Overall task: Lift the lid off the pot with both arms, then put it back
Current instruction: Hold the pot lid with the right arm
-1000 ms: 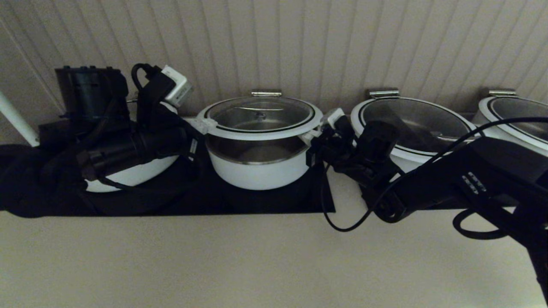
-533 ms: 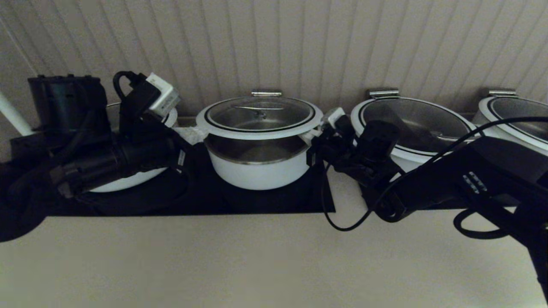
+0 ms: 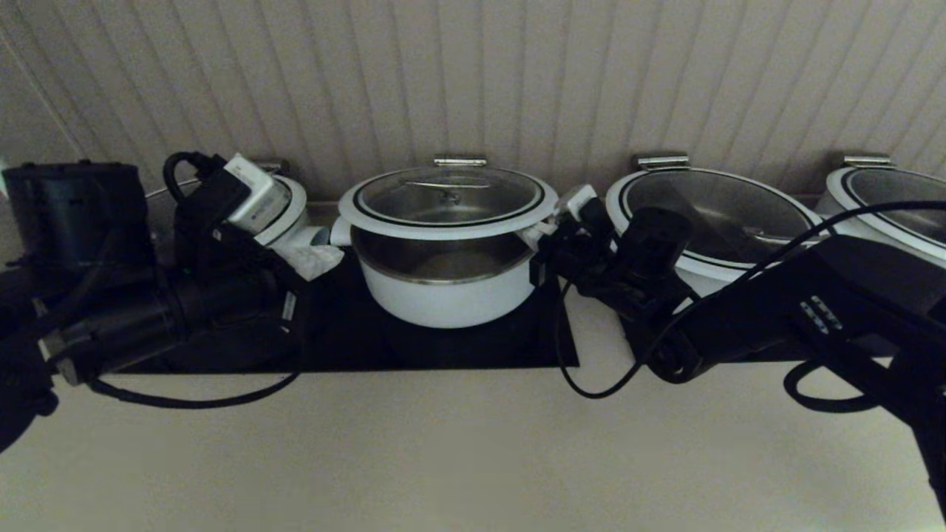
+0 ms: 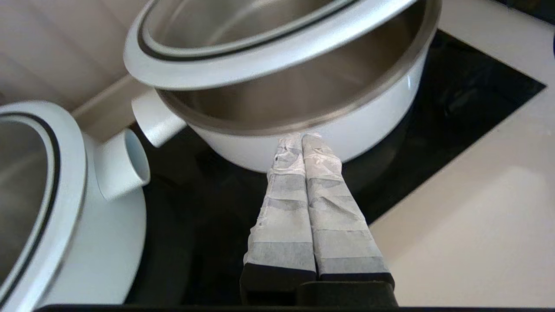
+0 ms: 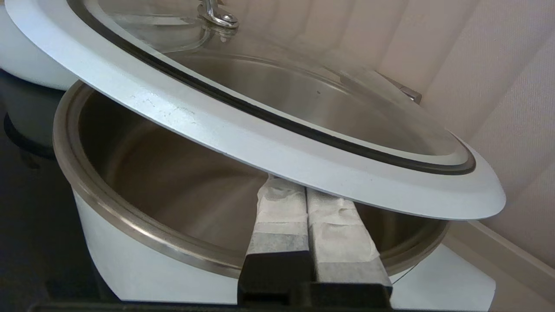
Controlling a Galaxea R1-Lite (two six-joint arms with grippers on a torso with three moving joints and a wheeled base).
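Your right gripper, fingers pressed together, props the lid above the pot; left gripper hangs closed and empty beside it.

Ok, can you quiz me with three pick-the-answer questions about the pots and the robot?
1. Where is the right gripper? A) under the lid's rim B) up on the wall C) inside a cup
2. What colour is the pot's outside? A) red B) white C) green
3. How is the lid? A) flat on the table B) upside down C) raised above the pot
Answers: 1 A, its fingertips sit beneath the rim; 2 B, its side is white; 3 C, a gap shows under it.
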